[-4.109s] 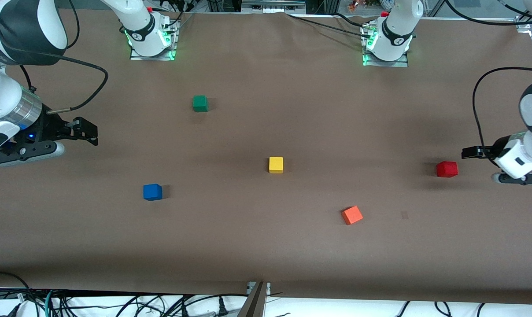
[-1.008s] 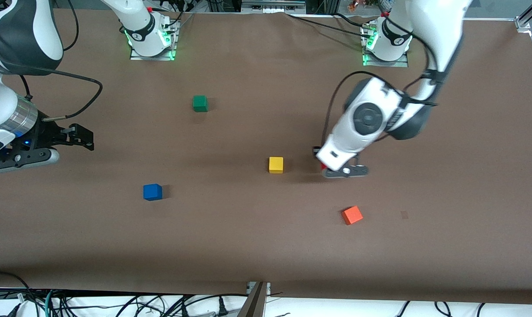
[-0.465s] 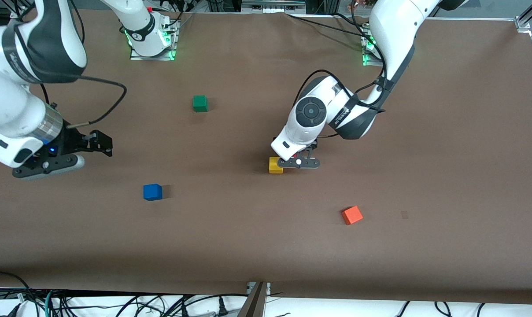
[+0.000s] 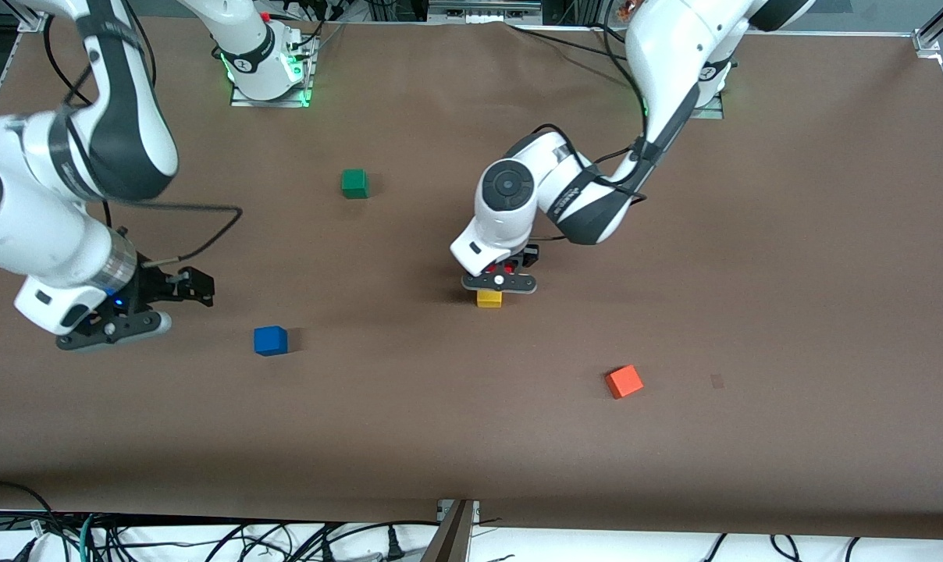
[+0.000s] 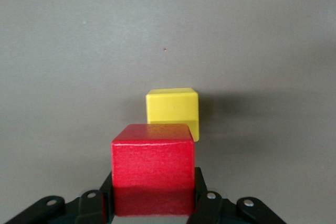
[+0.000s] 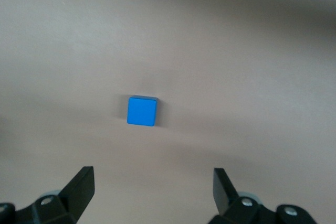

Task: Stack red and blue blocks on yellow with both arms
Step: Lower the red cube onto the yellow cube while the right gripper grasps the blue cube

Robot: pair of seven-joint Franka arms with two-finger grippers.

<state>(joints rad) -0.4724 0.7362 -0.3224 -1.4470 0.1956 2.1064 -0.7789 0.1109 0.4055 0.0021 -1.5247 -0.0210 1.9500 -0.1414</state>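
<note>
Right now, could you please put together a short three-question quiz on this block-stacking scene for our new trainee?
1. True or false: the left gripper holds the red cube over the yellow cube.
2. Which cube lies nearest the front camera? A green cube, B orange cube, C blue cube.
3. Fill in: the right gripper is ____ and hangs near the blue cube.

Key: 1 true; 2 B; 3 open.

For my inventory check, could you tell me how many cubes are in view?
5: red cube in the left gripper over the yellow cube; blue cube near the right gripper; green cube; orange cube.
</note>
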